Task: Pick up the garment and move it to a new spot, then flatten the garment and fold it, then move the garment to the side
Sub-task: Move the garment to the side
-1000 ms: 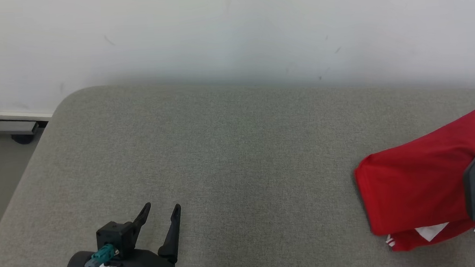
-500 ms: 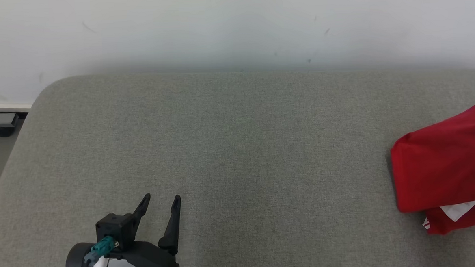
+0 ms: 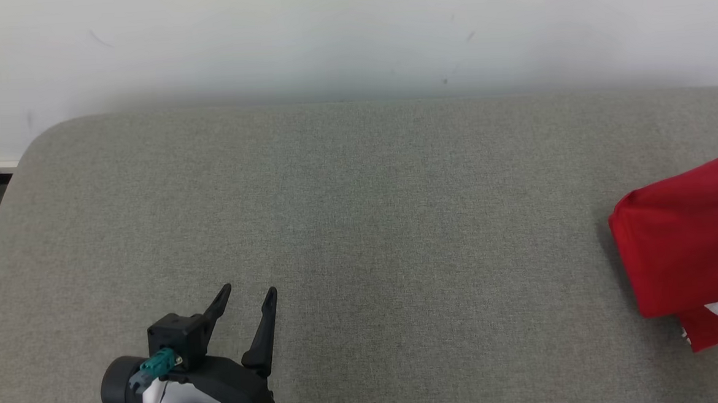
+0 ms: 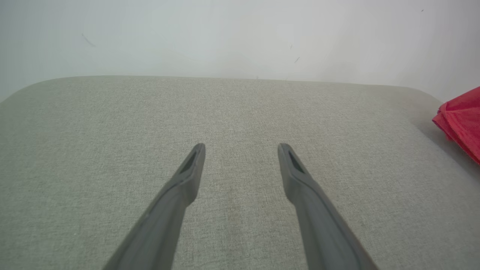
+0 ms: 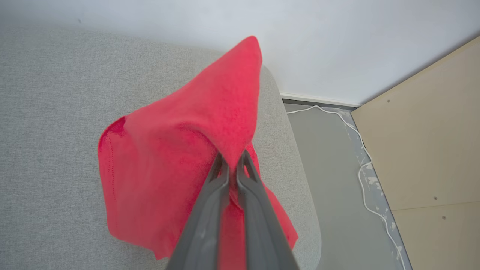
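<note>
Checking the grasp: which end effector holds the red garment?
The right end effector, shut on the red garment; the left end effector stands open above the grey cushion, holding nothing.

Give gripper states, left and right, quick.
Left gripper: open, holding nothing, over the grey cushion.
Right gripper: shut on the red garment.

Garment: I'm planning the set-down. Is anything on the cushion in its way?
Nothing visible. The garment, held by the right gripper, hangs over bare cushion near its end; the left gripper stands far off.

No legible text anywhere.
</note>
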